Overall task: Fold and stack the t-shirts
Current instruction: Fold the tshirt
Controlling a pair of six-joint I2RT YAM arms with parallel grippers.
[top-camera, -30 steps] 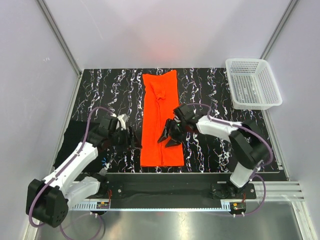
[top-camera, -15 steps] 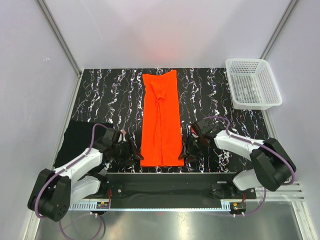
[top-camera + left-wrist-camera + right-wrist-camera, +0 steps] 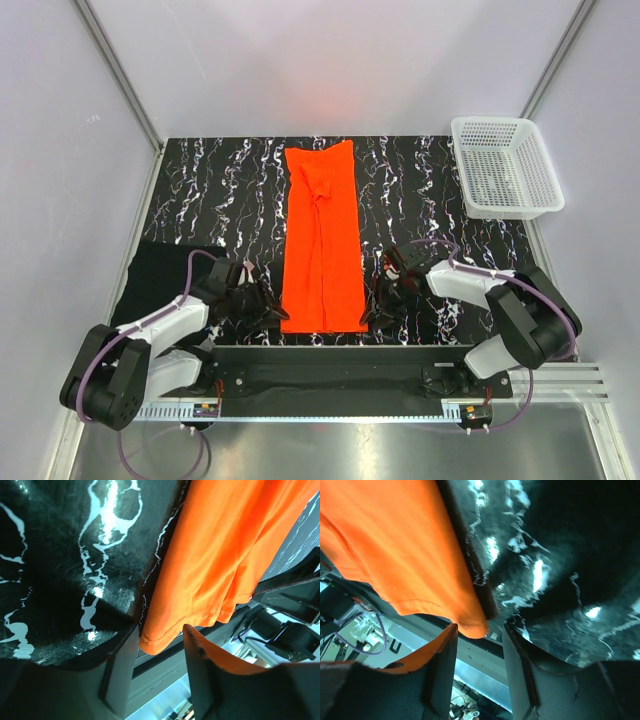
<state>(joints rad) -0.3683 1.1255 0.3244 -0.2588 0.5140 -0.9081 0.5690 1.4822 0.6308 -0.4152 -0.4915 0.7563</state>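
Orange shirt in long strip, flat mid-mat. Left pincer spread, near-left hem corner between fingers; right pincer spread likewise at near-right corner. Black shirt at mat's left edge.

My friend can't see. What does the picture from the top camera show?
A bright orange-red cloth t-shirt, folded into a long strip, lies flat on a black white-veined mat. The left gripper and right gripper sit at its two near corners. A white plastic mesh basket stands far right, and a folded black t-shirt lies near left.
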